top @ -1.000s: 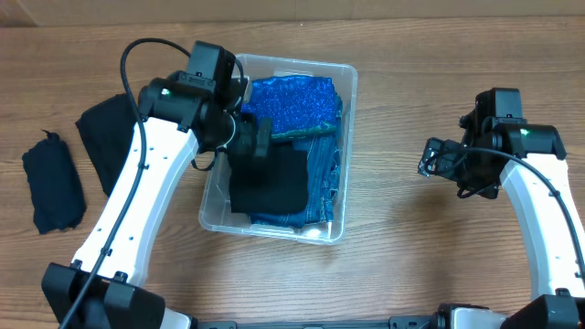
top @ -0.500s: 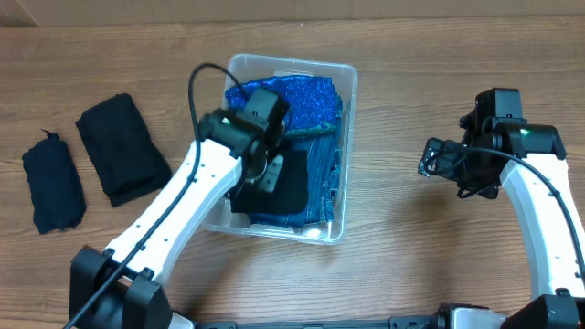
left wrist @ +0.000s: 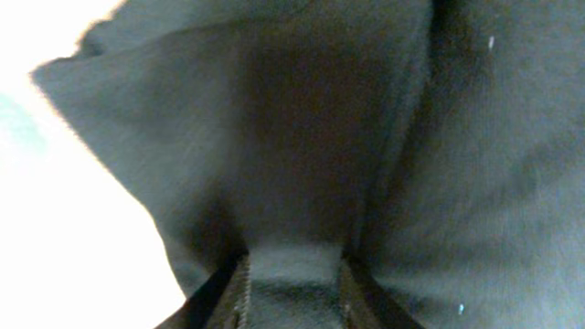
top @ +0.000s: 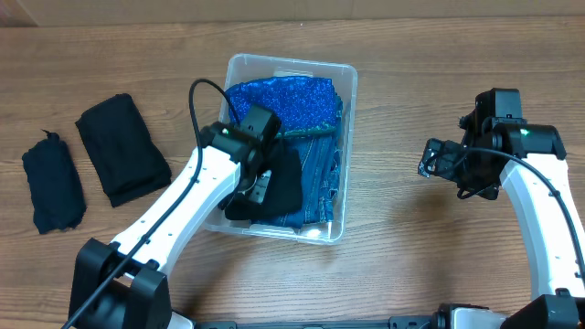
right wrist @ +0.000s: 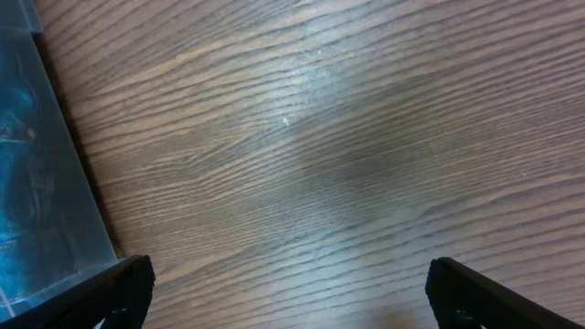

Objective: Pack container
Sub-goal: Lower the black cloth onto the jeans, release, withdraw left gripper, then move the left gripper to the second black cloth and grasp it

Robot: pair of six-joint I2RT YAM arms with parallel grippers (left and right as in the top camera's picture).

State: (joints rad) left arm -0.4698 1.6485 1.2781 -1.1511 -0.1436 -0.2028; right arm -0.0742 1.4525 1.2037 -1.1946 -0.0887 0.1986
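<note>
The clear plastic container (top: 351,146) stands mid-table, holding a sparkly blue cloth (top: 283,102), folded denim (top: 323,183) and a black cloth (top: 287,181) on top. My left gripper (top: 261,188) reaches down inside the container. In the left wrist view a fold of the black cloth (left wrist: 302,137) fills the frame and sits loose between the serrated fingers of the left gripper (left wrist: 294,294). My right gripper (top: 431,157) hovers over bare wood to the right of the container. It is open and empty, and in the right wrist view the right gripper (right wrist: 291,292) shows only table between its fingertips.
Two more folded black cloths lie on the table at the left, a larger one (top: 122,149) and a smaller one (top: 53,181). A corner of the container (right wrist: 41,183) shows at the left edge of the right wrist view.
My left arm swung from the container's left rim down into it. The black cloth, flat before, is now bunched up at my left fingers. The right arm has stayed still.
</note>
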